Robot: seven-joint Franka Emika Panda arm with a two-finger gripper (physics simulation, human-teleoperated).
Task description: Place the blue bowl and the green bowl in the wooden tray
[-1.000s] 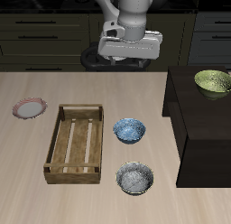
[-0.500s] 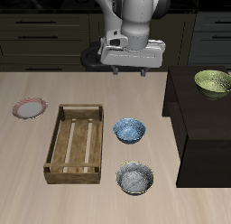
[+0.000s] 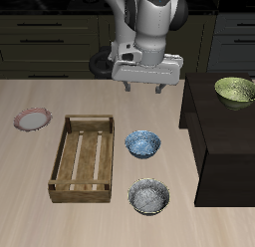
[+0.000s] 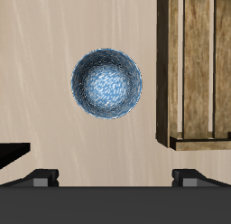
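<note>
Gripper (image 3: 147, 89) spread wide, empty, poised above blue bowl (image 3: 142, 143) mid-desk beside wooden tray (image 3: 62, 152), ready for pickup.

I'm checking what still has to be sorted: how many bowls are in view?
3: the blue bowl beside the wooden tray, a grey speckled bowl nearer the table's front edge, and the green bowl on the dark raised surface. None seems hidden.

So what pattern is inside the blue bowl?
Blue with white flecks inside the blue bowl, clearest in the wrist view.
</note>
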